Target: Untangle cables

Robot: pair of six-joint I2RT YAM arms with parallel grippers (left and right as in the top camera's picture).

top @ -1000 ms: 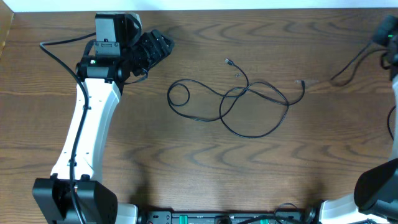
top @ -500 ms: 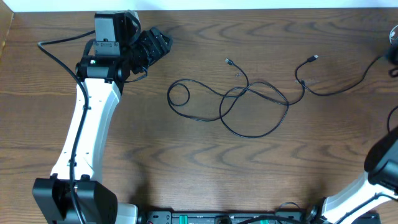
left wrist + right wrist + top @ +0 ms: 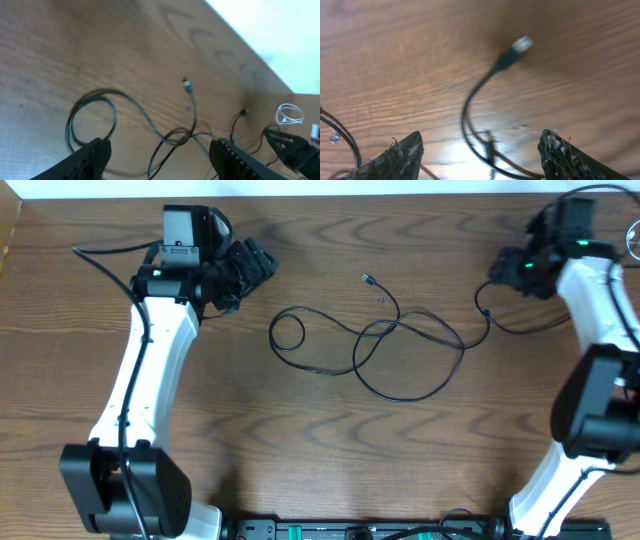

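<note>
The cables (image 3: 384, 328) lie loose in the middle of the tabletop (image 3: 320, 440). They cross over one another at the centre, with a small closed loop (image 3: 274, 330) at their left side and a cord running off to the right towards our right arm. Our right gripper (image 3: 481, 139) hangs over that right-hand stretch with its fingers spread wide and nothing between them. Its own view, somewhat blurred, shows a plug end (image 3: 522, 44) ahead of the fingers and the cord curving back down between them. Our left gripper (image 3: 160, 146) is likewise spread and empty, well apart from the cables at the upper left, its camera looking down on the loop and the crossing. We judge that the step in hand is to take hold of the right-hand cord so that we can draw it out of the tangle. To do it well we should come down with the cord centred between the fingers. We should pinch just behind the plug rather than on it, and get low enough to catch so thin a cord against the wood. Then we should pull gently outward, away from the crossing, watching that it opens instead of cinching tight. If the whole bundle slides along, the left gripper will likely need to pin the loop side first.
</note>
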